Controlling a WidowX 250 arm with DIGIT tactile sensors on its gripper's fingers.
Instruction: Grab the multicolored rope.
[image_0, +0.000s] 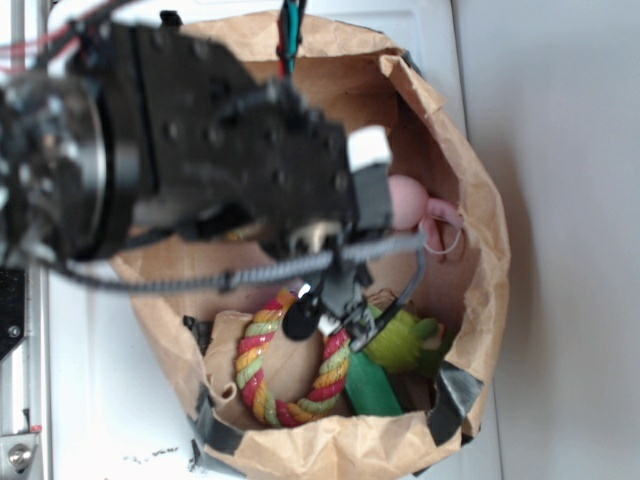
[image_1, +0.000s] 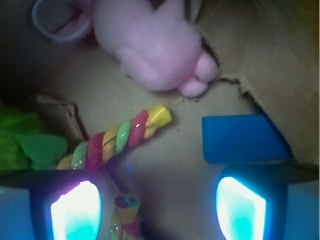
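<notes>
Hanging over a brown paper bag (image_0: 470, 200) on the white desk (image_0: 560, 300), my gripper (image_1: 159, 200) is spread open with nothing between its fingers (image_1: 75, 210), which glow pale blue at the bottom of the wrist view. The rope (image_0: 262, 368) lies on the bag's floor in a U of red, yellow and green twists. In the exterior view it sits at the near side of the bag, just under my arm (image_0: 200, 150). From the wrist, one rope end points toward the middle of the frame, and the other end shows just beside my left finger. A pink plush (image_1: 155, 45) lies farther in, apart from the rope. A green plush (image_0: 400, 345) sits right of the rope, touching it. A blue block (image_1: 242, 137) rests by my right finger.
</notes>
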